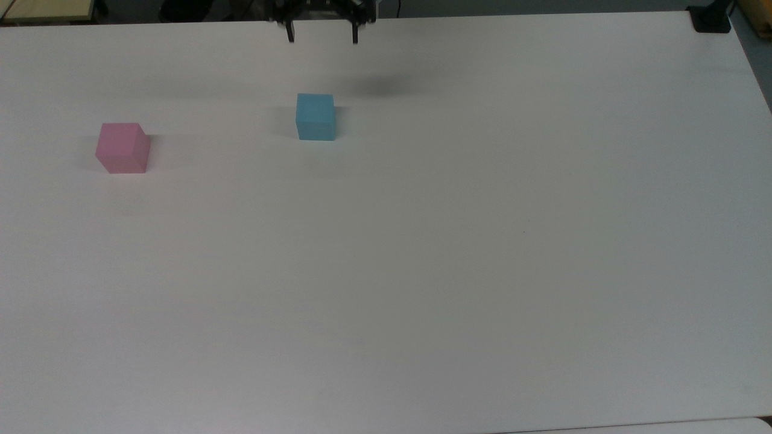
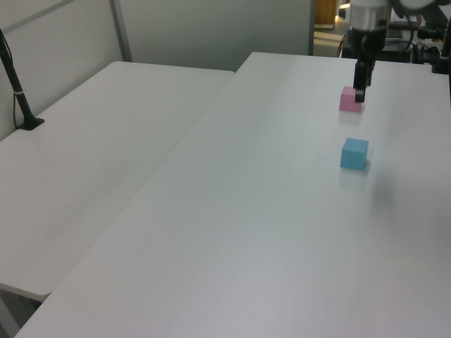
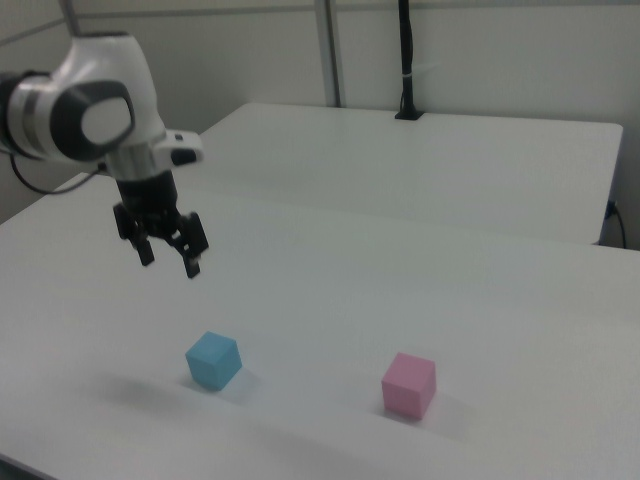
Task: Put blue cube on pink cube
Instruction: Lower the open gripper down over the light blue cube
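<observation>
The blue cube (image 1: 315, 116) (image 2: 354, 153) (image 3: 213, 360) rests on the white table (image 1: 422, 253), toward the back in the top view. The pink cube (image 1: 122, 147) (image 2: 349, 98) (image 3: 408, 384) sits apart from it, farther to the top view's left. My gripper (image 1: 322, 37) (image 3: 171, 259) hangs in the air above the table, open, with nothing between its fingers. In the right view it hovers well above the blue cube and a little to its left. In the left view the gripper (image 2: 360, 90) overlaps the pink cube's right edge.
A second white table (image 2: 91, 162) adjoins along one side. A black post (image 2: 17, 91) (image 3: 405, 60) stands on it by its base. A black mount (image 1: 710, 18) sits at the top view's far right corner. Desks with equipment (image 2: 405, 46) lie beyond the table.
</observation>
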